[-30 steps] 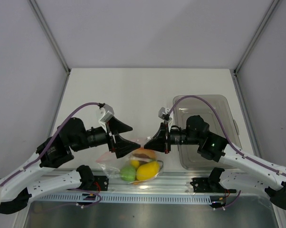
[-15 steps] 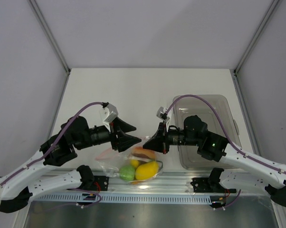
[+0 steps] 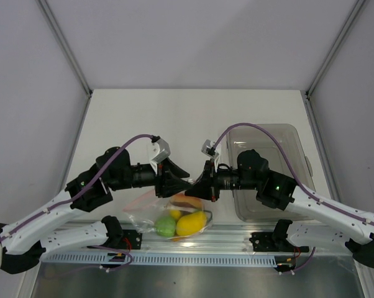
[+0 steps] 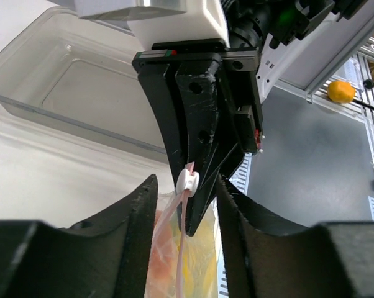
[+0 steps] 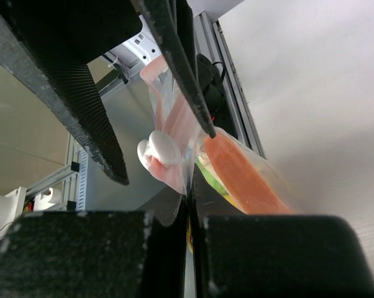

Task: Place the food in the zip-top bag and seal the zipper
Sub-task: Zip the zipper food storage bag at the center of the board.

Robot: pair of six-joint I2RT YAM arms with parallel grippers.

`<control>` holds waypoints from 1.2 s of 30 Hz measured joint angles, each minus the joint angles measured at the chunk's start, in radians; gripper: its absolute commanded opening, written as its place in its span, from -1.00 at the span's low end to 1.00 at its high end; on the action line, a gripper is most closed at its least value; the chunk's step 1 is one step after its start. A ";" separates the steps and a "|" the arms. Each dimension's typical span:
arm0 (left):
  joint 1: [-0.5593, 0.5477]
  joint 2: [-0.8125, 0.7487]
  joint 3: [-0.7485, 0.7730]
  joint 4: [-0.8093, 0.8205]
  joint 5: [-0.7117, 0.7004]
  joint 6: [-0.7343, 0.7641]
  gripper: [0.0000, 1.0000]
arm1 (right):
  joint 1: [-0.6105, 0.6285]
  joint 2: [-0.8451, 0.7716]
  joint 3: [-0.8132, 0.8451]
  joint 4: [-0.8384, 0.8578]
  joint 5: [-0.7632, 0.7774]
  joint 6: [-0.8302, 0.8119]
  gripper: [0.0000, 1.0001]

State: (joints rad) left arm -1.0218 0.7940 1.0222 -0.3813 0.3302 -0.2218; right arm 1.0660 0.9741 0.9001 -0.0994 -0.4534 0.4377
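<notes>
Jaws of left gripper (image 3: 186, 181) are partly open. One finger (image 4: 136, 217) sits on each side of a small white plastic slider tab (image 4: 188, 181), with a thin gap on both sides in the left wrist view, so no clamp on it. Right gripper (image 5: 188, 217) jaws are closed tight, pinching the top edge of the floppy clear plastic zip-top bag (image 3: 143, 211) right beside the slider tab. The slider tab rides on the thin pink zipper strip (image 5: 173, 115) along the bag mouth. Cannot tell how much of the zipper strip is sealed.

The two grippers meet nearly tip to tip above the near middle of the white table (image 3: 174, 124). The bag hangs under them toward the near edge, its bottom by the aluminium rail (image 3: 237, 234).

Food is inside the bag. A round green toy fruit (image 3: 166, 226) sits low, touching a yellow lemon-shaped toy fruit (image 3: 191, 223) on its right. An orange-red toy chunk (image 3: 187, 202) lies above both, just below the gripper tips.

A rigid clear rectangular plastic bin (image 3: 299, 149) stands on the table to the right, partly behind the right arm and apart from the bag.
</notes>
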 measured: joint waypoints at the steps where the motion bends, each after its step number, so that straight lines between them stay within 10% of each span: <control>1: 0.000 0.000 0.000 0.002 0.005 0.003 -0.17 | 0.000 0.000 0.000 0.000 0.000 0.000 -1.00; 12: 0.000 0.031 0.000 0.014 0.032 0.009 -0.98 | 0.002 0.000 0.000 0.000 -0.027 0.008 -1.00; 36: 0.010 0.010 0.000 0.020 0.103 -0.094 -0.99 | -0.040 -0.081 -0.030 0.041 -0.077 -0.016 -0.84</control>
State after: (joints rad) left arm -1.0122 0.8043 1.0218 -0.3611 0.4332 -0.3161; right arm 1.0264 0.8928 0.8703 -0.0586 -0.5301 0.4221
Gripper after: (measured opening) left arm 0.037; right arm 0.016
